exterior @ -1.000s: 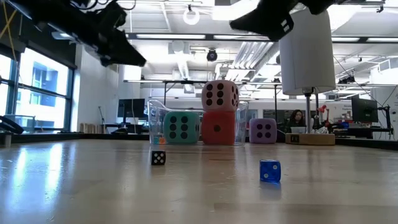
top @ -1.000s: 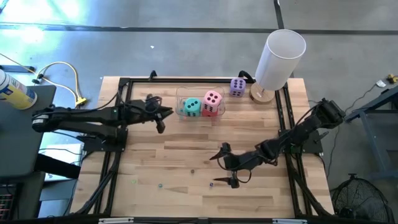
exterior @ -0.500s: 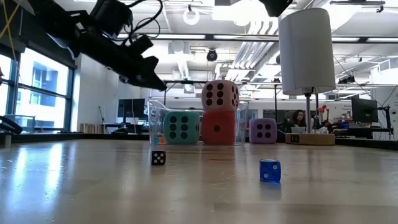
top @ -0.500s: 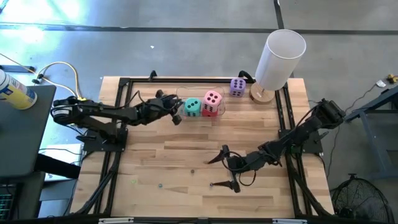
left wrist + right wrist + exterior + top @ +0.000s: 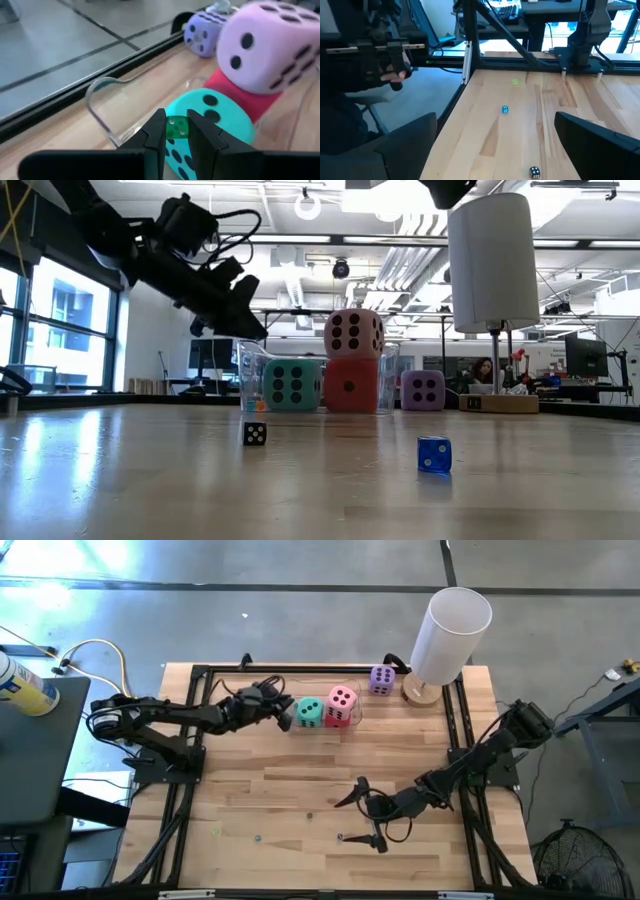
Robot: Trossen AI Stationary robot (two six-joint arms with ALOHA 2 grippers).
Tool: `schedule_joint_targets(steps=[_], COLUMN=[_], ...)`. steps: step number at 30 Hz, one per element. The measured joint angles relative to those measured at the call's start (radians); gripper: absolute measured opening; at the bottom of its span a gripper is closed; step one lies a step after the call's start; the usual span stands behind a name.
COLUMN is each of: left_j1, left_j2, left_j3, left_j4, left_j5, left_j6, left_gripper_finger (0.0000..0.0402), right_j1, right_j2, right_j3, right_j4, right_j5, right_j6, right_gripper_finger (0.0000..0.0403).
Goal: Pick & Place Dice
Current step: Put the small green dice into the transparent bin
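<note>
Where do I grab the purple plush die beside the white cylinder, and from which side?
Come straight down on the purple soft cube-shaped die and pinch two opposite flat faces. It sits flat and alone; the tall white cylinder and black frame rail crowd level approaches.

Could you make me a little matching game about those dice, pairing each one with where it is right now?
Things:
1. pink die
2. purple die
3. small green die
4. small blue die

Places:
A. alone on the bare tabletop
B. pinched in the left hand
C. stacked on the red die
D. beside the white cylinder

Pairs: 1-C, 2-D, 3-B, 4-A
</note>
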Motion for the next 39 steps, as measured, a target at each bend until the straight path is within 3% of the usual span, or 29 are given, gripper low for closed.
schedule_joint_targets(steps=[17,31,39], left_j1=[0.002,-0.013,-0.013], left_j2=[0.0,0.003,0.003], left_j3=[0.0,0.0,0.0], left_j4=[0.022,0.022,0.023], left_j5=[0.015,0.017,0.017], left_j6=[-0.018,0.002,0.002], left_gripper_finger=[0.01,0.0176,0.0183], right_j1=[0.004,0.001,0.001], right_j2=[0.0,0.0,0.0], right_j3=[0.0,0.0,0.0], right_j4=[-0.03,-0.041,-0.061], right_j5=[0.0,0.0,-0.002], right_j6=[0.002,-0.001,-0.001], right_gripper_finger=[0.0396,0.0396,0.0396])
